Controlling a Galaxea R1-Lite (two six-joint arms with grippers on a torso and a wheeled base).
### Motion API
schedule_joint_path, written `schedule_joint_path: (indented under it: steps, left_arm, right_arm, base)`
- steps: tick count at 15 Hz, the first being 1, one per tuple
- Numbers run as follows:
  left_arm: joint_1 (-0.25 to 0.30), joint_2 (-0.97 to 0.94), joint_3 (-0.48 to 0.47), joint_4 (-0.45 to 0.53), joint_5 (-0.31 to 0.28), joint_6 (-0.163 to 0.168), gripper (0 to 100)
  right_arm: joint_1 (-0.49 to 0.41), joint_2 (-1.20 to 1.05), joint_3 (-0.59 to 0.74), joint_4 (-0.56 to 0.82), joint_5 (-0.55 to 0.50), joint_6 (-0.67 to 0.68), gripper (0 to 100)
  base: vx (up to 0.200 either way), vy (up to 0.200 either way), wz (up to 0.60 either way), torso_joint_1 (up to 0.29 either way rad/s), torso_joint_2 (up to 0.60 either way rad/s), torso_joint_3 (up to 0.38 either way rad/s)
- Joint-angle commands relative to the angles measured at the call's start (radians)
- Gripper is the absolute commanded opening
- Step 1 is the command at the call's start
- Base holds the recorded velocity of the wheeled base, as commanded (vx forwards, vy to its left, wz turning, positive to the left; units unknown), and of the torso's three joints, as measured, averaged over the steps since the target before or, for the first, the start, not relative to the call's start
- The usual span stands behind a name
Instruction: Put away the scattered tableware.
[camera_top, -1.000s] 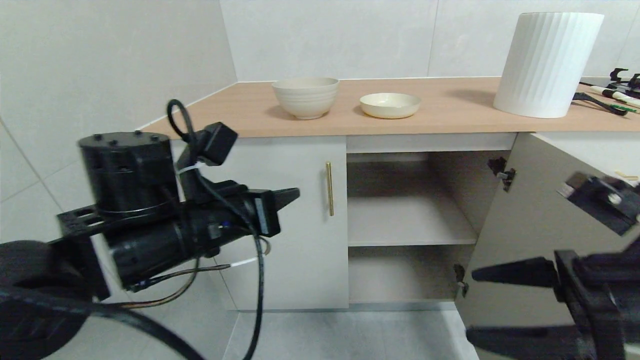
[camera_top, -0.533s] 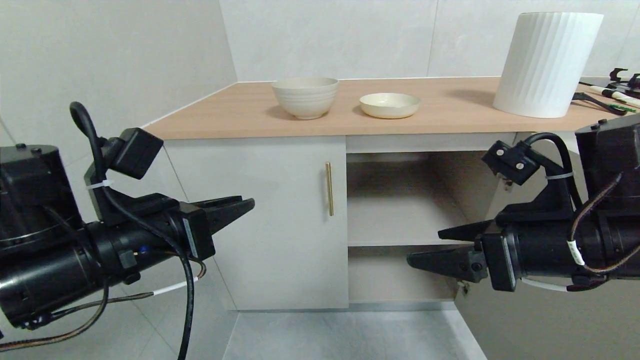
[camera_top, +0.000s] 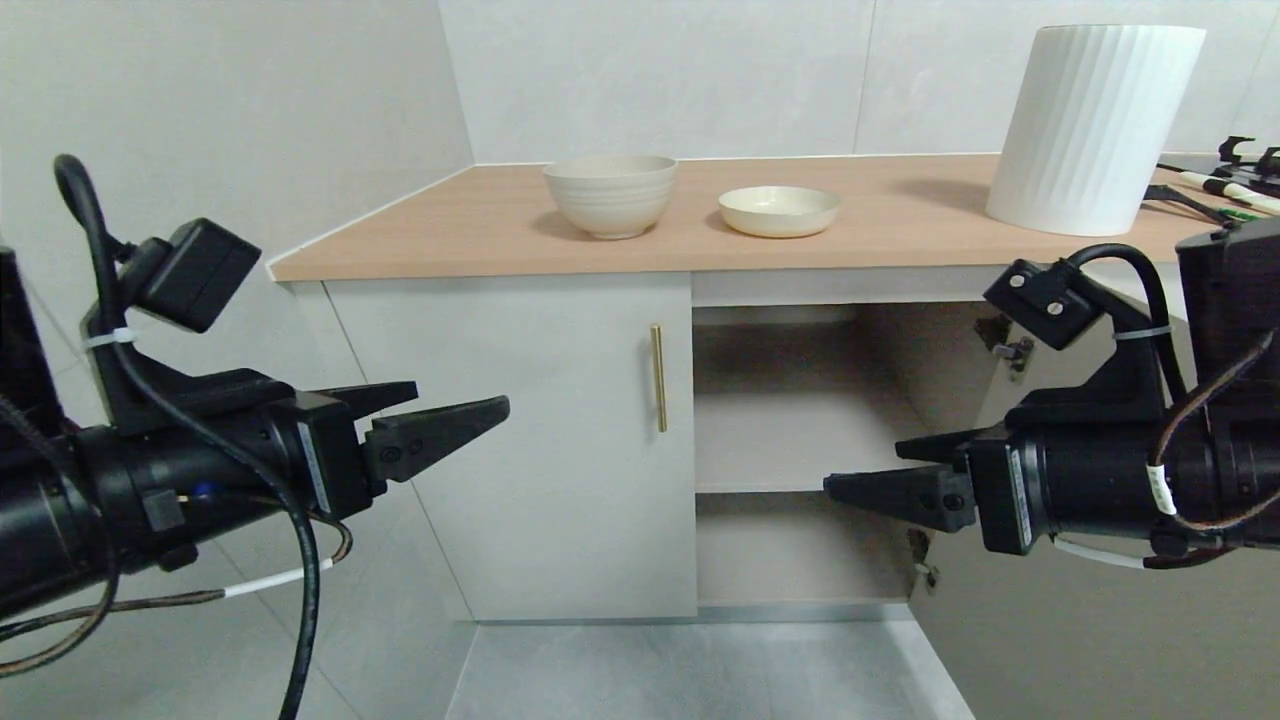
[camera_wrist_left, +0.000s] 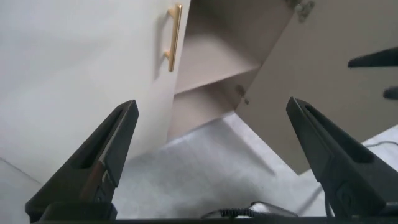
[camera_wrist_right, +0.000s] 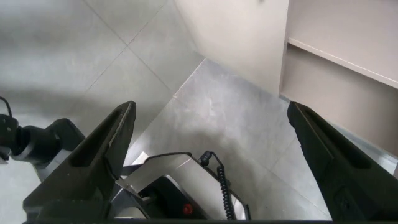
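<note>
Swung level since 1 s ago, pointing inward: L claw (camera_top: 460, 400) & R claw (camera_top: 862, 467), both spread, empty.

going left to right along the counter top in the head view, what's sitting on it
Along the countertop: deep bowl → shallow dish → tall white ribbed container → dark-handled tools at the far right edge.

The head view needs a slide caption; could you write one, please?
Left gripper and right gripper, both open, hover before a half-open cabinet; bowl and dish sit on the counter.
</note>
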Motion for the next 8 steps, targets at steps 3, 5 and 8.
schedule_joint_path:
  steps: [3, 5, 8]
  left_arm:
    - [-0.002, -0.041, -0.028, 0.021, 0.0, -0.001, 100]
    - [0.0, -0.046, -0.031, 0.021, 0.0, -0.001, 100]
    - [0.0, -0.057, -0.032, 0.016, 0.0, -0.013, 100]
  right_arm:
    - [0.001, -0.008, -0.001, -0.001, 0.0, 0.0, 100]
    - [0.001, -0.009, -0.001, -0.001, 0.0, 0.0, 100]
    - [0.001, -0.008, 0.0, -0.001, 0.0, 0.0, 100]
  base:
    - [0.0, 0.0, 0.0, 0.0, 0.0, 0.0]
    - [0.1, 0.0, 0.0, -0.001, 0.0, -0.001]
    - [0.0, 0.0, 0.0, 0.0, 0.0, 0.0]
